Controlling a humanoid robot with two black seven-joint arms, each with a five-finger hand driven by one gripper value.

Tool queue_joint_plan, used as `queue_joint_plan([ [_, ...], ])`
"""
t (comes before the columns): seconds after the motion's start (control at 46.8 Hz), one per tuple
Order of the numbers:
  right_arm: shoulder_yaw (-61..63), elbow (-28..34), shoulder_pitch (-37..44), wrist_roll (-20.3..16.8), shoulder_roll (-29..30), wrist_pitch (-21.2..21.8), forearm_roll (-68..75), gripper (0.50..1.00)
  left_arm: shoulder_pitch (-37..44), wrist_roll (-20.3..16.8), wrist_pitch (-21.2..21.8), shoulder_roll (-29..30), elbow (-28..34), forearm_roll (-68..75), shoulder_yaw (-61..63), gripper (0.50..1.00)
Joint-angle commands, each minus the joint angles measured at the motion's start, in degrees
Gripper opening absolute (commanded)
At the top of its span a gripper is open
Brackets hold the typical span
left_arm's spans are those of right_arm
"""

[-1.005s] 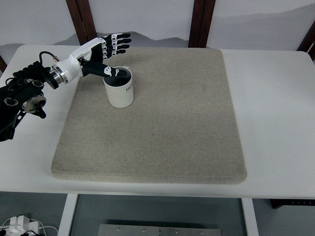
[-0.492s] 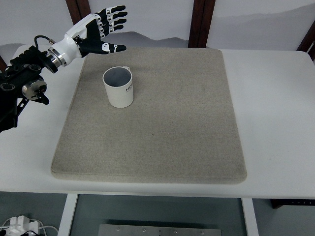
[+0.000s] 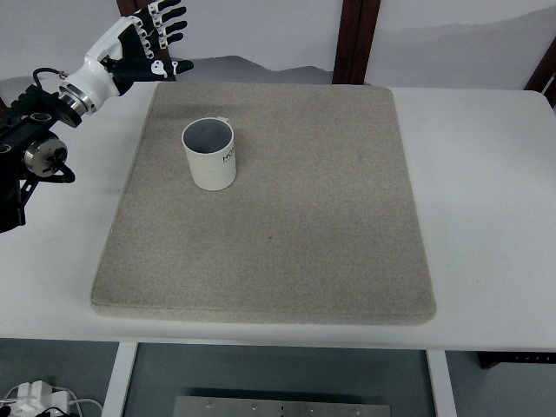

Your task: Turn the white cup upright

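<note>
1. The white cup [image 3: 209, 155] stands upright on the grey felt mat [image 3: 287, 217], in the mat's far-left part, mouth open to the camera and its dark inside in plain view. A small handle peeks out at its far rim, and dark lettering, too small to read, runs down its right side.
2. The left hand [image 3: 143, 43] hovers beyond the mat's far-left corner, well apart from the cup, with its fingers [image 3: 169, 17] spread and nothing held. Its arm enters from the picture's left edge, above the white table [image 3: 486, 174].
3. The right arm is not in view.
4. Judging by the cup's posture, the flip looks complete: it rests on its base with nothing touching it, so the hand has no reason to be close.
5. The hand's height and clearance make sense as a way to avoid knocking the cup over.
6. The mat probably gives a soft, non-slip footing, which would help the cup stay put where it stands.
</note>
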Motion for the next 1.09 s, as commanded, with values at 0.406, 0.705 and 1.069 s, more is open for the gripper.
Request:
queue_joint_plan([
  [0.406, 0.0, 0.0, 0.0, 0.0, 0.0, 0.0, 0.0, 0.952, 0.0, 3.0, 2.4, -0.1, 3.1, -20.9, -0.3, 0.994],
  [0.705, 0.0, 0.0, 0.0, 0.0, 0.0, 0.0, 0.0, 0.952, 0.0, 18.1, 2.8, -2.3, 5.5, -30.8, -0.4, 0.996],
  [1.069, 0.0, 0.0, 0.0, 0.0, 0.0, 0.0, 0.0, 0.952, 0.0, 34.2, 2.8, -2.6, 6.0, -36.7, -5.5, 0.996],
])
